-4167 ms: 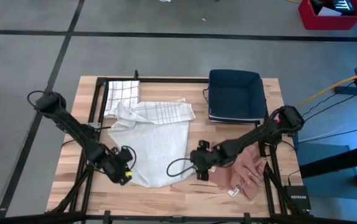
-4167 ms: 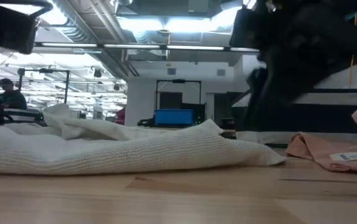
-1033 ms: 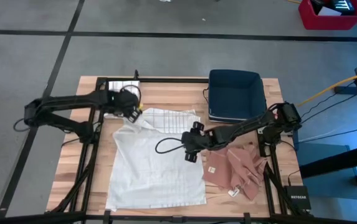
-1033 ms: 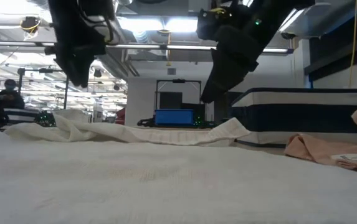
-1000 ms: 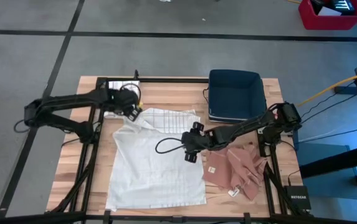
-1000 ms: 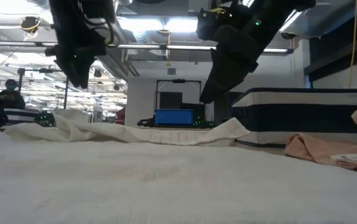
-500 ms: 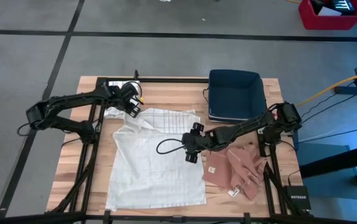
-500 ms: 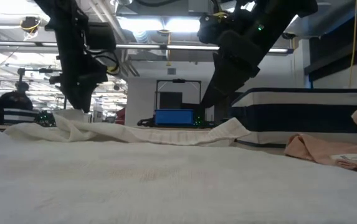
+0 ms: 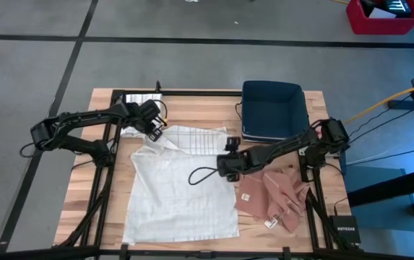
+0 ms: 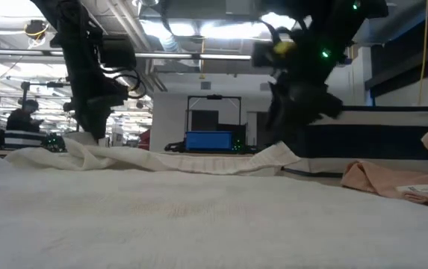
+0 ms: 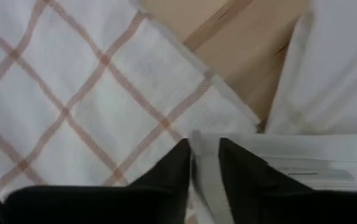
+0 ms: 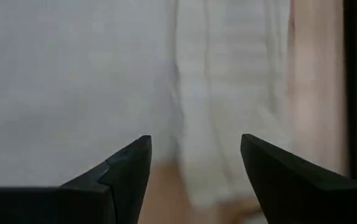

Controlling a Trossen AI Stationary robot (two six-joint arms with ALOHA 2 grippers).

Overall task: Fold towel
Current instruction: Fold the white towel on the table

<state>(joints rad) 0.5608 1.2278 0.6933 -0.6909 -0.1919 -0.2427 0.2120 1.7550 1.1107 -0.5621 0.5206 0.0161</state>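
The left gripper (image 9: 154, 127) is reaching over the far left part of the table (image 9: 199, 107), where its two dark fingers (image 11: 177, 163) are standing close together with a narrow fold of pale cloth between them; they are closing on the far left corner of the white towel (image 9: 181, 188). That corner is lying against a checked towel (image 9: 143, 102) with thin reddish lines, which is sitting at the table's far left edge, with a strip of bare wood showing just beside it in the left wrist view. The right gripper (image 9: 226, 148) is hovering over the towel's far right corner, near the middle of the table, and its fingers (image 12: 128, 163) are standing wide apart with nothing between them, the pale cloth and a band of wood lying beyond them. The white towel is lying spread over the left and middle of the table, reaching from the far checked portion down to the near edge, and in the low view its far edge is rising in a rumpled ridge. A dark blue bin (image 9: 272, 110) is standing at the far right, and a crumpled pink cloth (image 9: 275, 195) with a small tag is lying at the near right, just beside the white towel. In the low view a person (image 10: 24, 116) is sitting in the room far behind the table.
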